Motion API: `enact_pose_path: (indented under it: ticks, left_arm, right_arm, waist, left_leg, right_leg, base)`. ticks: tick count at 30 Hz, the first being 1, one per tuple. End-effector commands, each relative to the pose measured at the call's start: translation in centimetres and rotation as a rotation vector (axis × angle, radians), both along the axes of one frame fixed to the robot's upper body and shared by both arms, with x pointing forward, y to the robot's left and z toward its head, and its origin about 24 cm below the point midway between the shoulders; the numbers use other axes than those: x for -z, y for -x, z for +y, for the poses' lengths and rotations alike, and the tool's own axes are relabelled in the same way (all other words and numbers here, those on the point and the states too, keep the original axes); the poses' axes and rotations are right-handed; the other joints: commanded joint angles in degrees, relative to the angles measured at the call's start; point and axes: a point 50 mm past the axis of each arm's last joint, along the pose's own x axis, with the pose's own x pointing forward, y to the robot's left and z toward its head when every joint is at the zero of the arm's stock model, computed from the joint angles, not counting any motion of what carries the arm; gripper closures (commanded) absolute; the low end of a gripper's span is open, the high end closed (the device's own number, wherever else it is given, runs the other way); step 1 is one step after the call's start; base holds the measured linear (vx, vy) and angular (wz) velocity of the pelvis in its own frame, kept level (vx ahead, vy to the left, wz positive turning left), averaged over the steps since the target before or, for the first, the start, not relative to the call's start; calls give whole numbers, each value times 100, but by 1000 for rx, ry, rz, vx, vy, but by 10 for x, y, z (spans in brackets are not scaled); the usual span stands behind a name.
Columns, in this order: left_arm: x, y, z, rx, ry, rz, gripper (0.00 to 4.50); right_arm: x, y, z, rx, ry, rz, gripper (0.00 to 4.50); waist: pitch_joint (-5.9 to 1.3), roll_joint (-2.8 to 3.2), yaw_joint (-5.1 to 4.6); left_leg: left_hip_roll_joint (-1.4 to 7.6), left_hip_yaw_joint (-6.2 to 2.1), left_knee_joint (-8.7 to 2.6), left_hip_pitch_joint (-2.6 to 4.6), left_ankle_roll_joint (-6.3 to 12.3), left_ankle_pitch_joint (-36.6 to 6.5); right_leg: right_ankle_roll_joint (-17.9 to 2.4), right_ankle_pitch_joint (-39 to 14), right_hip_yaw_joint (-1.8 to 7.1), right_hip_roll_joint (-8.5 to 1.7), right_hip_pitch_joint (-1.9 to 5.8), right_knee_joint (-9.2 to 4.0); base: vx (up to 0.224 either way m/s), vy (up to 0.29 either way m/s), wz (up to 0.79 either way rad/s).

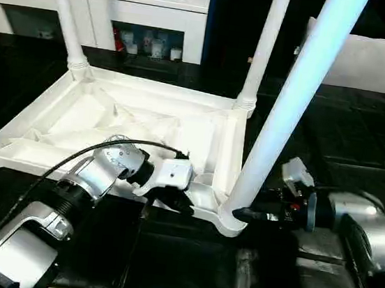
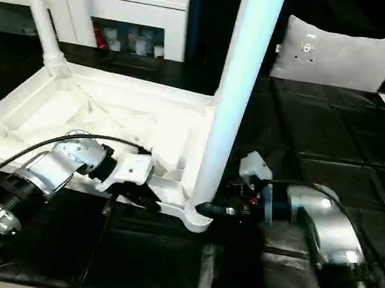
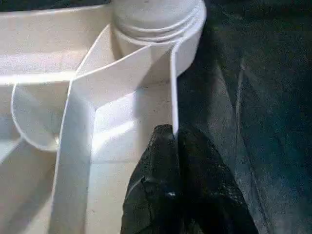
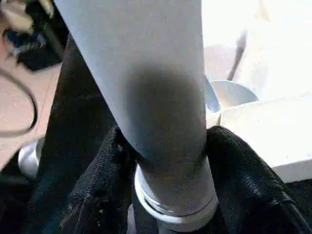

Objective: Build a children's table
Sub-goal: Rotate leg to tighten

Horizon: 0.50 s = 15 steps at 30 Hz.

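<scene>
White plastic tabletop point(image 1: 138, 127) lies upside down on a black padded surface point(image 1: 346, 149), ribs up, with legs standing in its corner sockets. The near-right leg point(image 1: 292, 103) rises steeply toward the camera. The right gripper point(image 1: 242, 212) reaches in level at this leg's base; the right wrist view shows its two black fingers point(image 4: 95, 190) on either side of the leg just above the ringed socket, hugging it. The left gripper point(image 1: 171, 199) sits at the tabletop's near rim; the left wrist view shows its fingers point(image 3: 161, 161) pressed together on the thin rim wall, close to that same socket. Behind stand a white cabinet point(image 1: 97, 6) and a grey pillow point(image 2: 334, 52).
</scene>
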Motion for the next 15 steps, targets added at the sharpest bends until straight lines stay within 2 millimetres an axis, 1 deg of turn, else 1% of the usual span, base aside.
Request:
enact_pose_path:
  ticks: [1,2,3,4,5,6,7,8,9,10,11,12,13,14,15]
  left_arm:
    - [-5,-4,-14,-61,32,-29,450]
    - [-4,-7,-17,-123,42,-23,450]
    - [-4,-9,-19,-158,51,-22,450]
    - [-5,-10,-23,-201,65,-13,450]
    - [-5,-11,-25,-220,78,-9,450]
    - [-6,-12,-32,-268,111,5,450]
    - [-6,-12,-32,-273,114,7,450]
    - [-7,-14,-39,-334,133,19,450]
    - [-7,-15,-42,-373,137,22,450]
    - [-7,-16,-44,-402,139,24,450]
    - [-8,-19,-48,-467,147,24,450]
    - [-8,-21,-51,-505,153,20,450]
    - [-8,-21,-51,-505,153,20,450]
    - [-8,-24,-53,-546,157,11,450]
    - [-9,-26,-54,-571,157,-2,450]
  right_arm:
    - [-5,-3,15,31,-58,5,255]
    - [0,-12,20,138,-14,-5,255]
    - [2,-17,23,204,14,-16,255]
    - [4,-22,27,269,19,-15,255]
    - [4,-26,29,307,23,-13,255]
    - [7,-34,35,411,46,2,255]
    - [8,-35,35,421,49,4,255]
    - [10,-44,42,533,84,20,255]
    - [11,-49,45,603,91,30,255]
    - [10,-52,47,639,91,32,255]
    - [9,-58,52,689,90,13,255]
    - [8,-61,55,706,80,0,255]
    - [8,-61,55,706,80,0,255]
    - [7,-63,58,713,66,-16,255]
    - [6,-65,59,720,63,-37,220]
  waist:
    - [-380,-67,-42]
    - [-353,-75,-77]
    - [-330,-70,-126]
    - [-326,-78,-153]
    - [-329,-77,-210]
    - [-324,-50,-300]
    - [-321,-50,-345]
    - [-323,-35,-439]
    - [-322,-13,-557]
    - [-338,-1,-603]
    - [-349,3,-677]
    - [-369,33,-732]
    - [-371,19,-754]
    - [-386,11,-752]
    - [-389,-29,-760]
  left_leg:
    - [302,-82,-452,20,234,-1041]
    - [270,-76,-452,42,172,-1212]
    - [234,-86,-443,70,93,-1371]
    - [217,-94,-434,72,48,-1411]
    - [193,-109,-424,59,-1,-1461]
    - [187,-124,-419,51,-46,-1540]
    - [183,-142,-419,33,-56,-1592]
    - [181,-162,-413,30,-54,-1745]
    - [198,-187,-418,26,-73,-1884]
    - [201,-202,-414,16,-77,-1920]
    - [218,-226,-428,-40,-34,-1946]
    - [245,-231,-428,-16,-17,-1981]
    - [242,-231,-428,-13,3,-1958]
    - [226,-221,-426,-5,33,-1882]
    - [218,-193,-430,-41,153,-1650]
  right_leg:
    - [-696,-2372,355,-381,336,-442]
    - [-569,-2723,333,-379,325,-505]
    - [-421,-3133,294,-378,301,-569]
    - [-328,-3311,270,-382,304,-596]
    - [-190,-3503,226,-377,314,-633]
    - [-111,-3577,193,-360,309,-663]
    - [-70,-3614,164,-357,319,-673]
    - [12,-3645,122,-348,332,-707]
    - [11,-3589,80,-342,338,-723]
    - [13,-3538,60,-358,364,-725]
    - [46,-3402,34,-373,418,-730]
    - [-26,-3204,37,-392,395,-723]
    - [-76,-3110,42,-398,393,-731]
    - [-135,-2974,59,-397,393,-724]
    - [-353,-2656,110,-394,393,-664]
  base:
    - [0,0,0]
    - [0,0,0]
    - [0,0,0]
    - [0,0,0]
    - [0,0,0]
    - [0,0,0]
    - [0,0,0]
    - [0,0,0]
    - [0,0,0]
    - [0,0,0]
    - [0,0,0]
    - [0,0,0]
    - [0,0,0]
    - [0,0,0]
    - [0,0,0]
